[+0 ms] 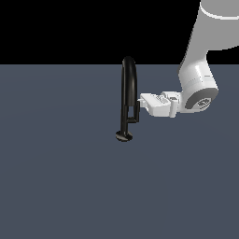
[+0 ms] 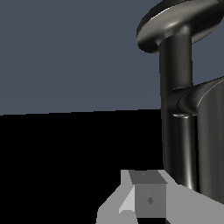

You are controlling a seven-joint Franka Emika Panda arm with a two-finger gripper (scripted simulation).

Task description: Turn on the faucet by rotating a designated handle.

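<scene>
End effector at the faucet handle

White end effector beside glossy black arched faucet; its opening unclear; it could slip off the short black handle.

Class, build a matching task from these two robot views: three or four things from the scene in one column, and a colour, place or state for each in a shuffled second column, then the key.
Column 1
1. faucet
2. handle
3. gripper
4. floor

Column 2
A. flat slate-blue surface
B. white, reaching in sideways from the exterior view's right
C. tall glossy black tube arched at the top
D. short black bar beside the tube's lower part

Pairs: 1-C, 2-D, 3-B, 4-A
</scene>
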